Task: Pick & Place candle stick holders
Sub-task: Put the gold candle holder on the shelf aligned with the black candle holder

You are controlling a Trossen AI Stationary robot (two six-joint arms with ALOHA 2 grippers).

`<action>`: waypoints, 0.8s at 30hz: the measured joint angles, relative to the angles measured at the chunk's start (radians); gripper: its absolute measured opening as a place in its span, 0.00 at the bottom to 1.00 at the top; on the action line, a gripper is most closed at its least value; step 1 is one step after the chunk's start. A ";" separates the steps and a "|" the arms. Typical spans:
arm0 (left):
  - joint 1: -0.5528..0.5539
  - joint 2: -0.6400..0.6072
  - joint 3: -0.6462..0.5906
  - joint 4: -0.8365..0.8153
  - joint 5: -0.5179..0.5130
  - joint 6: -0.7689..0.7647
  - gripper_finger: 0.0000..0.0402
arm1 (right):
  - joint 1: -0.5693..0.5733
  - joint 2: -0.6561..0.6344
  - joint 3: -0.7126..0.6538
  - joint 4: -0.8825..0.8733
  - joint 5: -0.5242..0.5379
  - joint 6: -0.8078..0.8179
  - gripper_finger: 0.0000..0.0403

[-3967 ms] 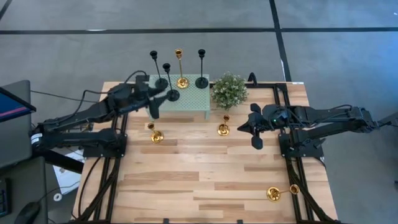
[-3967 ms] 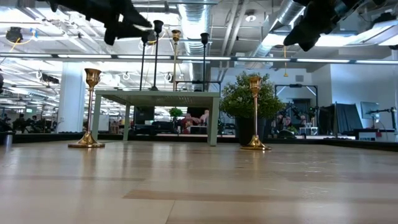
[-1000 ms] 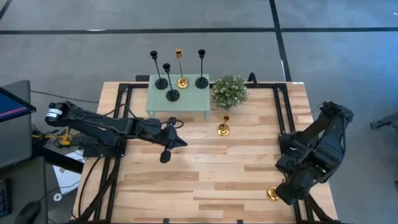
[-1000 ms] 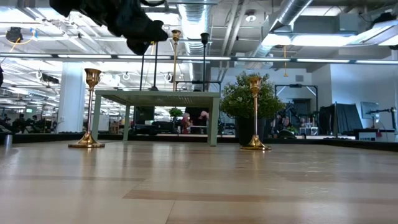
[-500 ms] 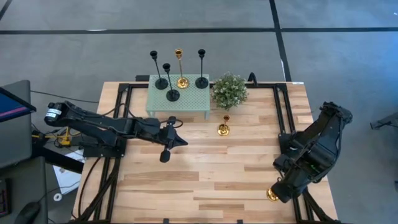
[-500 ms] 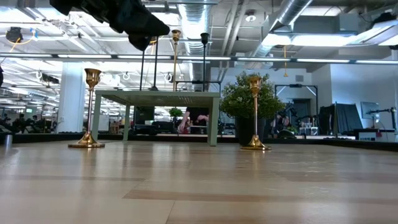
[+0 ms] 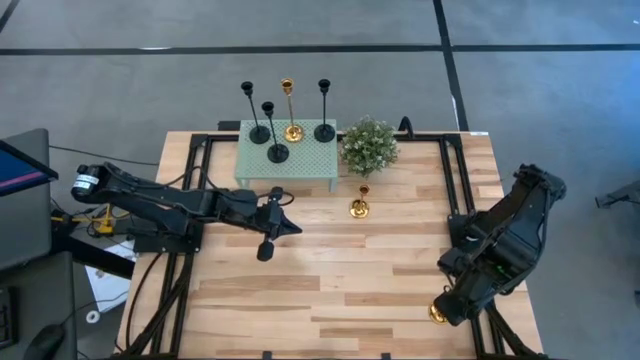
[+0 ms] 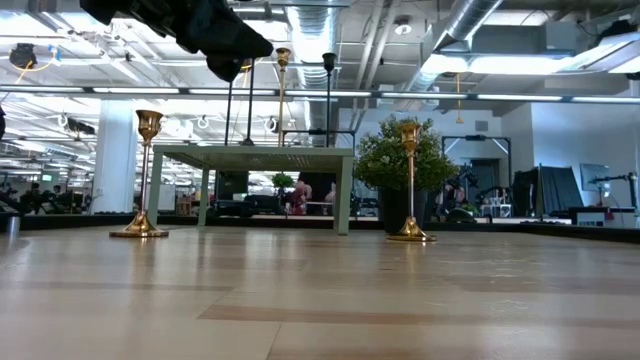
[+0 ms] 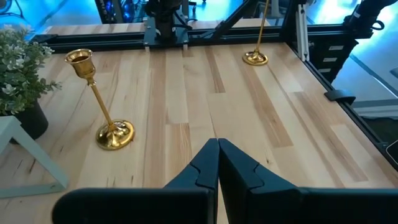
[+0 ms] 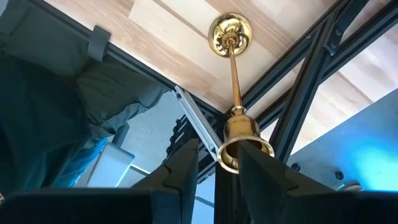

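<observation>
- Right gripper [image 10: 216,163], lower right of my high view: jaws part-open around the standing gold candle stick holder [image 10: 232,81], no firm hold; I judge pickup underway, next close.
- Left gripper [image 9: 217,163], mid-left: pressed shut, empty.
- Mint table [image 7: 250,172], upper centre: destination.

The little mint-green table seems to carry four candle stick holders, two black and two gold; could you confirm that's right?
Not quite: the mint-green table does carry four candle stick holders, but the high view shows three black ones and only one gold one.
</observation>
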 joint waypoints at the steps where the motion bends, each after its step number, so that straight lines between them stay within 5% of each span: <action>1: 0.000 0.000 0.000 0.000 0.000 -0.001 0.02 | 0.002 0.004 0.000 0.000 0.001 -0.003 0.26; 16: 0.000 0.000 0.000 0.000 0.000 -0.001 0.02 | 0.008 0.026 0.000 0.000 -0.003 -0.024 0.24; 24: 0.000 0.000 0.000 0.000 0.000 0.000 0.02 | -0.011 0.027 0.000 0.006 -0.105 -0.008 0.24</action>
